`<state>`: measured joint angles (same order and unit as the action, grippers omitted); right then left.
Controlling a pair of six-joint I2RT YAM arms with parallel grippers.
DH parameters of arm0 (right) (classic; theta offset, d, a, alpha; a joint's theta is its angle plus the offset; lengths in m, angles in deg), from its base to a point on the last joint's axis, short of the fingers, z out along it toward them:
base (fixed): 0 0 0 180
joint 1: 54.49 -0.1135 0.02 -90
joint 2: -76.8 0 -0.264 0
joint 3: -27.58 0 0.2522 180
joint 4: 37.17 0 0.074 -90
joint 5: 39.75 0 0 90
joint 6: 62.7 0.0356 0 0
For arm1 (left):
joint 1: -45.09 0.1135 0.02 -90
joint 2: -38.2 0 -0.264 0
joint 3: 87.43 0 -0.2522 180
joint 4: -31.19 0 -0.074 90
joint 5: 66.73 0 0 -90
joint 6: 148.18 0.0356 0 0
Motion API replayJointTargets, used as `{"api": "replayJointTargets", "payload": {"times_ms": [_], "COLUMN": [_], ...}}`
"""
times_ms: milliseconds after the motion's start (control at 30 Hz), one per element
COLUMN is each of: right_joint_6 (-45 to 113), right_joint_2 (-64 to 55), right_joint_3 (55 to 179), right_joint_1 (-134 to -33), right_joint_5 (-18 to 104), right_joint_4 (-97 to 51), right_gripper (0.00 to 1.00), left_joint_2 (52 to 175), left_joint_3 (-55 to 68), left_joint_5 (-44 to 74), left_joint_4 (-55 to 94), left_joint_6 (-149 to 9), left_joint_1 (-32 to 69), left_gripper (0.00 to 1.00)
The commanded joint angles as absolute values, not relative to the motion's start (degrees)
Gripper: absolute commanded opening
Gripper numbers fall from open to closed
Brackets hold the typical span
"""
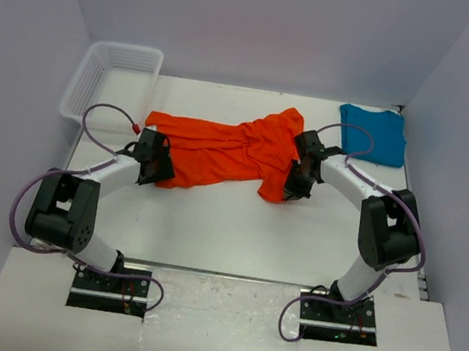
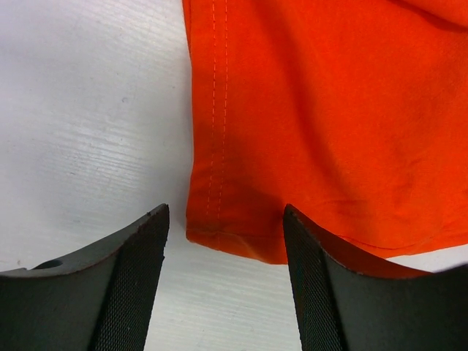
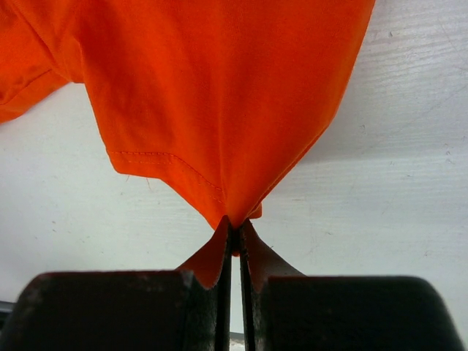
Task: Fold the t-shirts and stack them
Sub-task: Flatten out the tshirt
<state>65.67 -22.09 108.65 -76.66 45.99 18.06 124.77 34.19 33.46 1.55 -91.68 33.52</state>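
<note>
The orange-red t-shirt (image 1: 221,149) lies crumpled across the middle of the table. My left gripper (image 1: 155,171) is open at its near left corner; in the left wrist view the hemmed corner (image 2: 227,234) lies just beyond the gap between my fingers (image 2: 139,278). My right gripper (image 1: 295,186) is shut on the shirt's near right corner; the right wrist view shows the cloth (image 3: 219,110) pinched at the fingertips (image 3: 252,256) and pulled taut. The teal-blue t-shirt (image 1: 371,133) lies folded at the far right of the table.
A white mesh basket (image 1: 113,80) stands at the far left corner. The white table (image 1: 211,224) is bounded by walls on the left, back and right.
</note>
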Motion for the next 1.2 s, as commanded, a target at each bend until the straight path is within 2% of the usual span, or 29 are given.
{"api": "replayJointTargets", "payload": {"times_ms": [0,233,333,733,1000,1100,1133,1167], "right_joint_6": [65.45,65.45,65.36,66.32,66.50,66.50,66.41,66.50], "right_joint_2": [-19.88,-20.14,-20.31,-21.02,-21.81,-21.46,-21.54,-21.20], "right_joint_3": [109.19,108.75,108.49,109.54,110.77,111.13,111.21,111.30], "right_joint_1": [-76.90,-76.99,-76.90,-76.99,-76.99,-76.99,-76.90,-76.90], "right_joint_5": [44.97,44.79,44.79,46.20,46.29,46.03,46.03,46.11], "right_joint_4": [17.98,17.98,17.90,18.51,19.04,19.21,19.56,19.74], "right_gripper": [0.00,0.00,0.00,0.00,0.00,0.00,0.00,0.00], "left_joint_2": [125.74,126.71,126.01,119.16,113.53,113.44,113.52,113.61], "left_joint_3": [34.69,35.48,35.57,35.92,37.42,37.77,37.77,37.77], "left_joint_5": [31.80,30.74,30.30,30.30,30.47,30.21,30.03,29.77], "left_joint_4": [4.24,5.83,5.92,1.44,-1.91,-1.56,-1.12,-0.86], "left_joint_6": [-90.88,-91.05,-91.23,-91.67,-91.32,-91.23,-91.23,-91.23], "left_joint_1": [34.10,34.19,34.19,34.19,34.19,34.19,34.19,34.19], "left_gripper": [0.65,0.61,0.53,0.37,0.41,0.36,0.30,0.28]}}
